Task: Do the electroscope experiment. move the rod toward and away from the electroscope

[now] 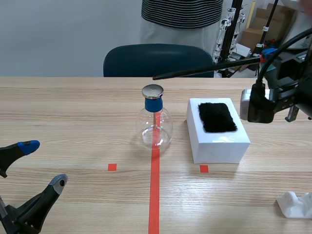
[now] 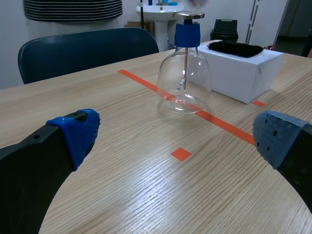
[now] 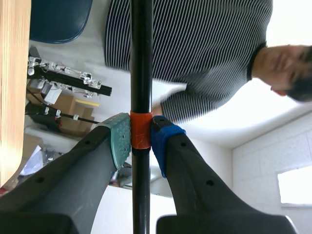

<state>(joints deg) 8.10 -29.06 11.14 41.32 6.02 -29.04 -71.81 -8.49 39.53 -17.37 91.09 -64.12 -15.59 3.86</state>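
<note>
Rod (image 1: 204,69): you have it in the air, black and thin, lying almost level across the scene view. Its free tip hangs just above the electroscope (image 1: 154,119) cap, apart from it.
Right end effector (image 3: 141,137): pinching the rod at an orange band (image 3: 141,127). The right wrist view shows you this grip, with one pad on each side.
Left end effector (image 1: 44,163): spread wide and holding nothing, low at the near edge of the worktop (image 1: 73,112), well apart from the electroscope.
Electroscope look: a clear round flask with a blue collar and a flat metal cap, upright on the red tape line. The left wrist view shows you the thin stem hanging inside.
Box (image 1: 219,141): white, just beside the electroscope on your right arm's side, with a narrow gap between them. A black cloth (image 1: 217,117) lies on top.
Room: the rod passes above and beyond the box, apart from the cloth.
Far edge: a chair (image 1: 156,59) stands there, with a person in a striped shirt (image 1: 181,12) behind it.
</note>
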